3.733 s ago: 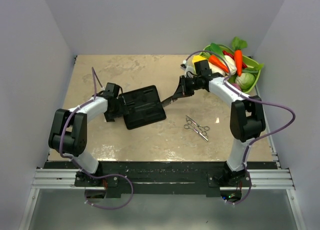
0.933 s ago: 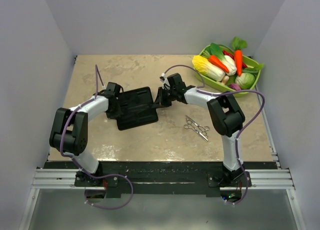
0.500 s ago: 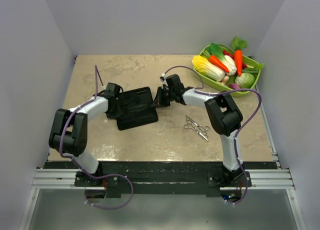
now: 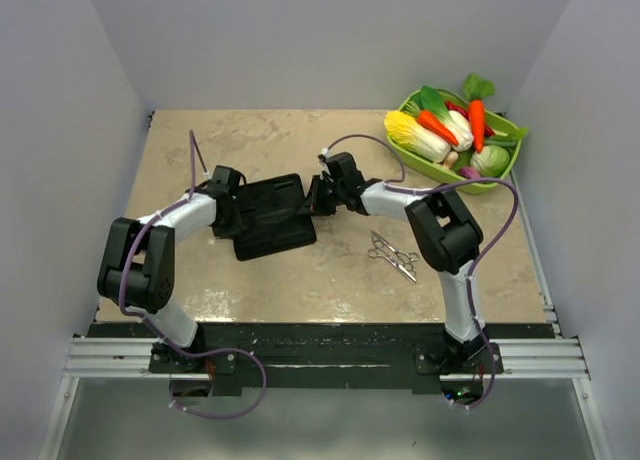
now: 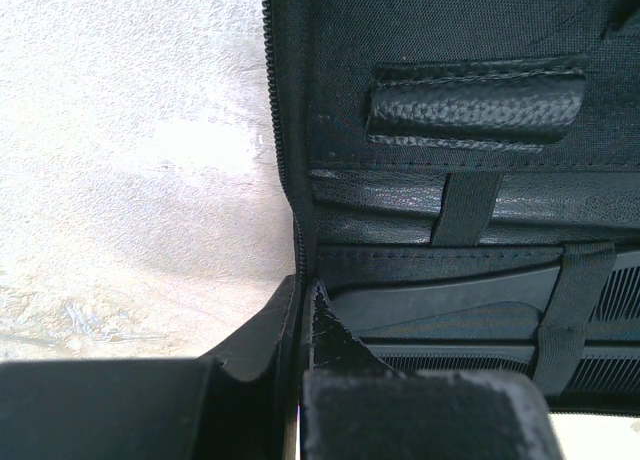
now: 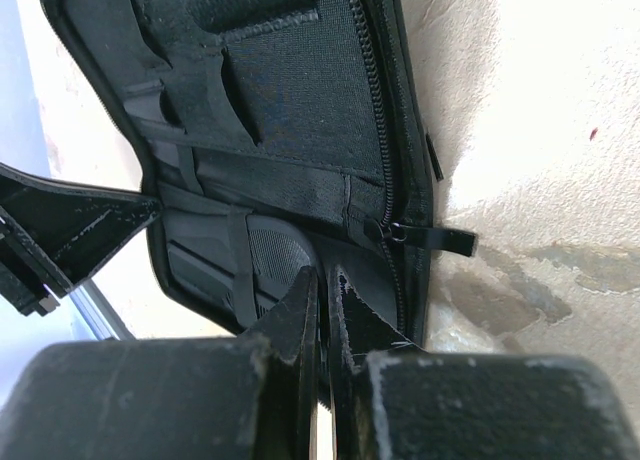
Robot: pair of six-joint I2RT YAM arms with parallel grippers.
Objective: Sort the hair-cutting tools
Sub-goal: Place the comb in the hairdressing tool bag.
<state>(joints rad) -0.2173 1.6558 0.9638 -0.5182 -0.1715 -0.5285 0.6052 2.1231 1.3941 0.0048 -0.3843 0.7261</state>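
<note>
The flat black case (image 4: 272,220) lies open mid-table. My left gripper (image 4: 237,208) is shut on the case's zipper edge (image 5: 290,180), as the left wrist view shows (image 5: 305,292). My right gripper (image 4: 318,195) is at the case's right edge, shut (image 6: 322,275) on the end of a slim black comb (image 6: 268,252) that reaches under an elastic strap (image 6: 238,265) inside the case. A black comb (image 5: 450,312) shows tucked under straps in the left wrist view. Two silver scissors (image 4: 392,255) lie together on the table to the right of the case.
A green basket (image 4: 500,175) of toy vegetables stands at the back right corner. White walls close in the table on three sides. The case's zipper pull (image 6: 440,240) sticks out onto the tabletop.
The right gripper carried the comb left from above the open table to the case's right edge and over the last second edged slightly further in. The left gripper stays clamped on the case.
</note>
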